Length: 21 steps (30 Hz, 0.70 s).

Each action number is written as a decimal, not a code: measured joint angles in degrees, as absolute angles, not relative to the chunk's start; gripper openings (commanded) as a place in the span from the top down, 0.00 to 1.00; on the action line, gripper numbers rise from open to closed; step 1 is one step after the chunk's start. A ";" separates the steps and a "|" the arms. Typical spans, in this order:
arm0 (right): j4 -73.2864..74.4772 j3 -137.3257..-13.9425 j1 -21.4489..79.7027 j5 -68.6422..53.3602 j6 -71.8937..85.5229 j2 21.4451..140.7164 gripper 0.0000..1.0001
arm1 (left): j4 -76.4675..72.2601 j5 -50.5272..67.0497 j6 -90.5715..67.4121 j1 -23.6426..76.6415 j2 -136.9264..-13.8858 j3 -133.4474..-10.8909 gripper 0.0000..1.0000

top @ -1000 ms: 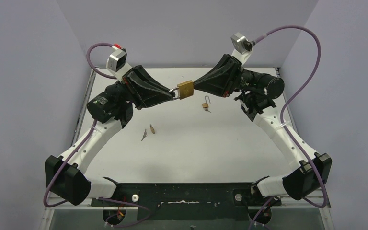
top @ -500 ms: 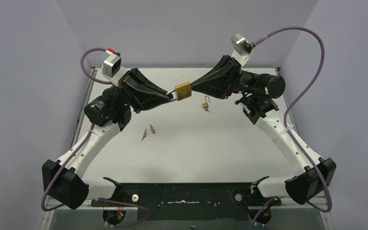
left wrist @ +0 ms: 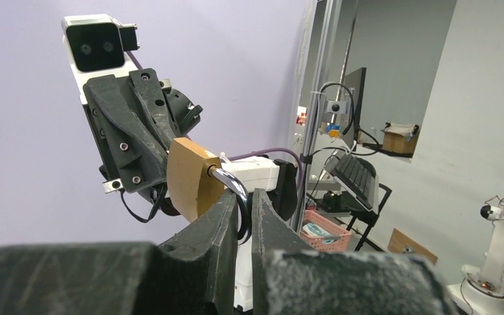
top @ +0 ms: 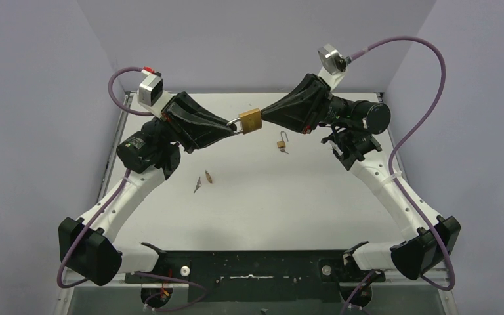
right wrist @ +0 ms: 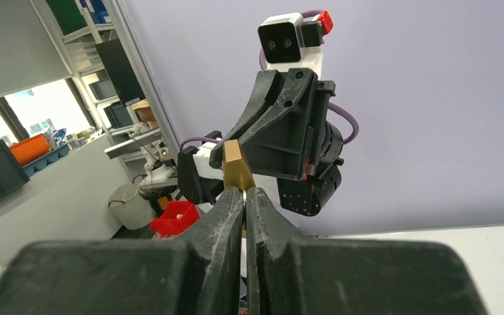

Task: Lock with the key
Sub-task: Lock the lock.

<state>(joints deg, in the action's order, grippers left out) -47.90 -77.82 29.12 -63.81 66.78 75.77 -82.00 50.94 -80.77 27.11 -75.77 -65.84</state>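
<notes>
— Padlock [top: 251,122]: where do we hold it?
— Aloft, mid-table. Left gripper [top: 235,129] pinches its shackle [left wrist: 228,186]; right gripper [top: 264,119], pinched on what we take for the key [right wrist: 243,194], faces its base along its long axis.

No readable text or labels (all views)

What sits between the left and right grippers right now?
The brass padlock, held aloft: the left gripper pinches its shackle, and the right gripper is shut at its opposite end. The top view shows it best.
</notes>
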 measured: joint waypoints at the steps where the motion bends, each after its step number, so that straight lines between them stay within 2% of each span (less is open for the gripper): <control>1: -47.90 -77.82 29.30 -63.57 66.70 75.79 1.00 | -82.04 50.81 -80.75 27.11 -75.90 -65.84 1.00; 21: -49.87 -77.80 34.39 -56.03 63.55 76.99 1.00 | -89.08 44.29 -81.23 26.87 -77.28 -65.84 1.00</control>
